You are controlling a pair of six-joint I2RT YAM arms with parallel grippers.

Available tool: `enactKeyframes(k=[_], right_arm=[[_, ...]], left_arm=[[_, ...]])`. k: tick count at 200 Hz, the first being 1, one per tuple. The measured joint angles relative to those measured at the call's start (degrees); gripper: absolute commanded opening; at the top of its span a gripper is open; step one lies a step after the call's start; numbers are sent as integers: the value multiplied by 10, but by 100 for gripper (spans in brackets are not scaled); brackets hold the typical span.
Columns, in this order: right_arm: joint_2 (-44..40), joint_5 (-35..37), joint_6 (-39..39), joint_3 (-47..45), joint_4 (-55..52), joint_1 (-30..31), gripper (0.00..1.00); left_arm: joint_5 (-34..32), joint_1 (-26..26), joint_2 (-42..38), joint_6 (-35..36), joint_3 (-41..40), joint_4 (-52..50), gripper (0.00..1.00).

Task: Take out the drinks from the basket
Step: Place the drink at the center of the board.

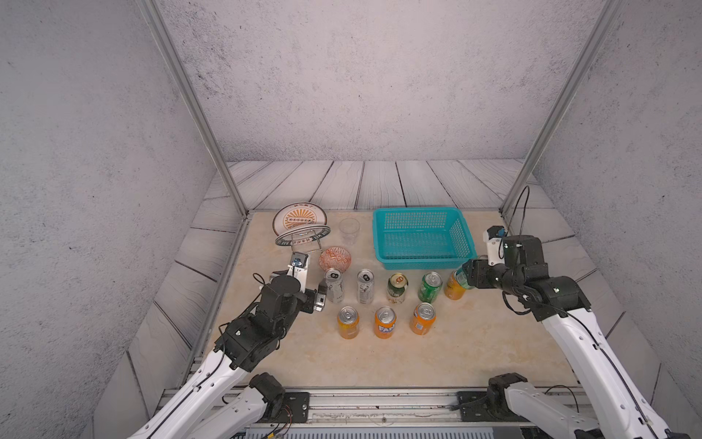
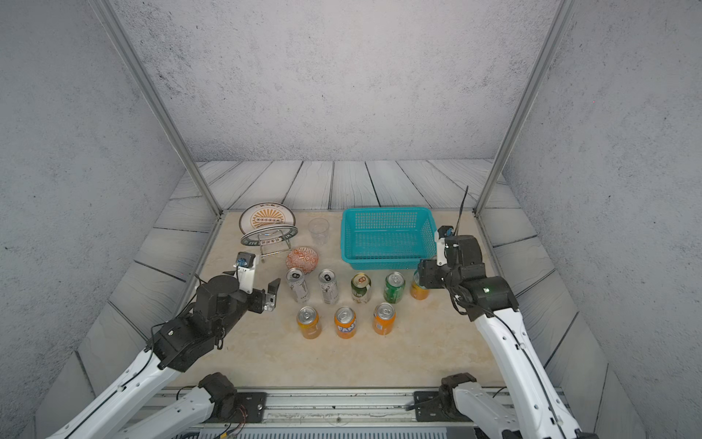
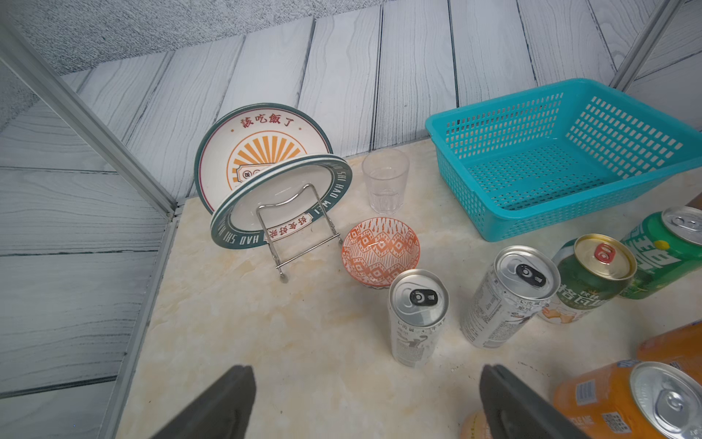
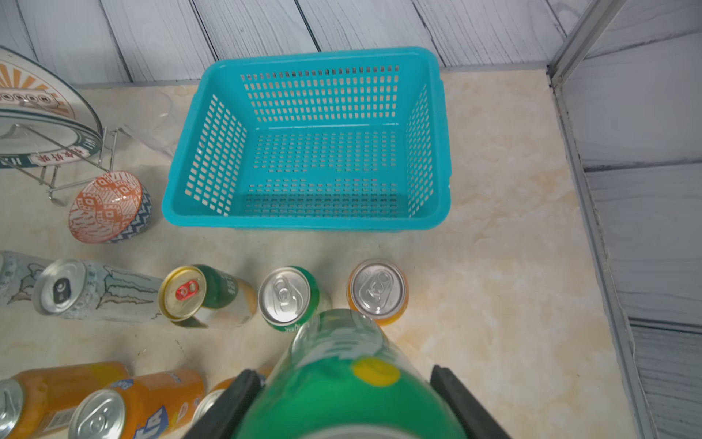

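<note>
My right end effector [image 4: 342,380] grips green can [image 4: 334,342]; left end effector [image 3: 364,399] open; descent may topple orange can [image 4: 378,290], row's 3 o'clock end.

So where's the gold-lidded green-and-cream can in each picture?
In a top view: gold-lidded green-and-cream can, middle of back row.
In a top view: can, same spot.
Left wrist: can between slim white can and green can.
Right wrist: can, same neighbours.
Landmark: teal plastic mesh basket behind it.
</note>
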Motion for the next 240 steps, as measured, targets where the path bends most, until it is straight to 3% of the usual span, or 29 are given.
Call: enactKeyframes(k=[129,240], right_arm=[[-40,0,64,-203,41,12,59],[60,12,106,-280,156,58,59]], left_arm=[[0,0,6,0,0,0,99],[0,0,9,0,0,0,99]])
